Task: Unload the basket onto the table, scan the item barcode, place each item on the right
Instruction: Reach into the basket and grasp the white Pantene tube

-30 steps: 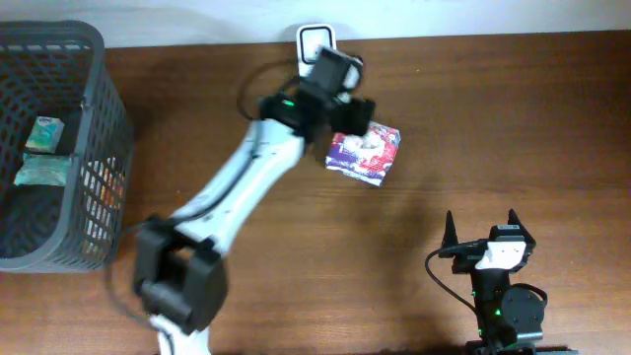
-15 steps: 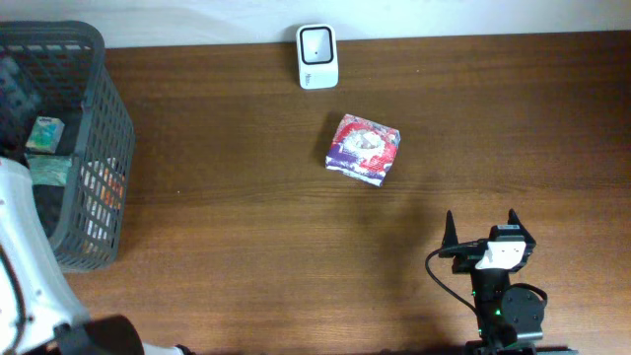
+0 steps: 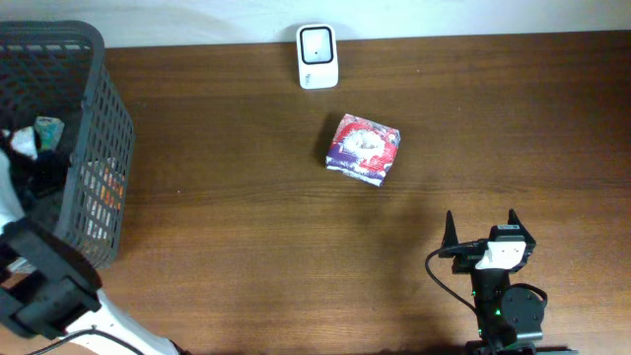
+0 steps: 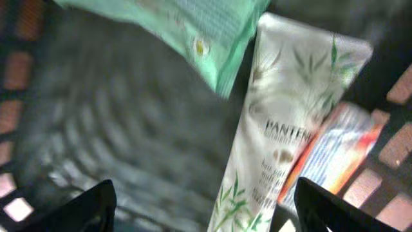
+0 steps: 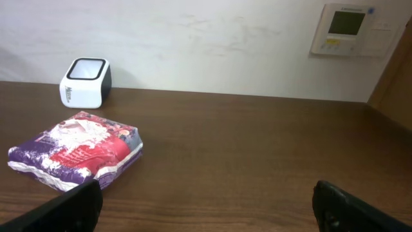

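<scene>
A purple and red packet (image 3: 364, 148) lies flat on the brown table, just below and right of the white barcode scanner (image 3: 317, 43); both also show in the right wrist view, the packet (image 5: 74, 151) and the scanner (image 5: 85, 82). My left gripper (image 3: 44, 168) is down inside the grey basket (image 3: 94, 108), open and holding nothing. Its wrist view is blurred. There the left gripper (image 4: 205, 190) hangs over a white Pantene tube (image 4: 280, 129), a green packet (image 4: 187, 29) and an orange and blue pack (image 4: 335, 151). My right gripper (image 3: 481, 222) stands open near the front right edge.
The basket fills the far left of the table, with a green packet (image 3: 44, 133) visible inside. A wall panel (image 5: 351, 29) hangs behind the table. The right gripper (image 5: 206, 193) faces bare wood between itself and the purple packet.
My left arm has swung from the scanner and purple packet to the basket at the left. The packet stays lying on the table. The right arm has not moved.
</scene>
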`<action>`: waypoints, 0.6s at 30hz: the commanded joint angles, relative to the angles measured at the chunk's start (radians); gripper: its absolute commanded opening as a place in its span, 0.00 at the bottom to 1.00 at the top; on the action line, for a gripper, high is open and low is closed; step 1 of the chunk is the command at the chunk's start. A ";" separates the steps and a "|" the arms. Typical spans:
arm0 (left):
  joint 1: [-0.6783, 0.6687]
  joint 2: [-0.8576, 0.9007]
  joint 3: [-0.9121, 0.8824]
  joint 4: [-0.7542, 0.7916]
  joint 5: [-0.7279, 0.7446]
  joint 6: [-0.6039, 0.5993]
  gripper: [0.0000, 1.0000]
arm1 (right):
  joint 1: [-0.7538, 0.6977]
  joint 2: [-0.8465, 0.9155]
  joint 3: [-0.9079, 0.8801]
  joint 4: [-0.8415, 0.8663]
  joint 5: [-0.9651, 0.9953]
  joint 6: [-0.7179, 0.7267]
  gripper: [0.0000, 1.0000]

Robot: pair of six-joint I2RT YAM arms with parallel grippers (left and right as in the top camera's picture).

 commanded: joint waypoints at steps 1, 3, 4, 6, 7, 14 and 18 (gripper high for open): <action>0.063 0.034 0.002 -0.041 0.141 0.097 0.84 | -0.006 -0.007 -0.009 -0.003 0.002 -0.007 0.99; 0.090 0.053 0.002 -0.083 0.225 0.156 0.84 | -0.006 -0.007 -0.009 -0.003 0.002 -0.007 0.99; 0.097 0.061 0.002 -0.099 0.272 0.189 0.84 | -0.006 -0.007 -0.009 -0.003 0.002 -0.007 0.99; 0.100 0.075 0.002 -0.117 0.324 0.231 0.80 | -0.006 -0.007 -0.009 -0.003 0.002 -0.007 0.99; 0.099 0.079 0.002 -0.125 0.328 0.236 0.80 | -0.006 -0.007 -0.009 -0.003 0.002 -0.007 0.99; 0.099 0.081 -0.040 -0.112 0.287 0.236 0.73 | -0.006 -0.007 -0.009 -0.003 0.002 -0.007 0.99; 0.099 0.081 -0.170 -0.034 0.286 0.236 0.72 | -0.006 -0.007 -0.009 -0.003 0.002 -0.007 0.99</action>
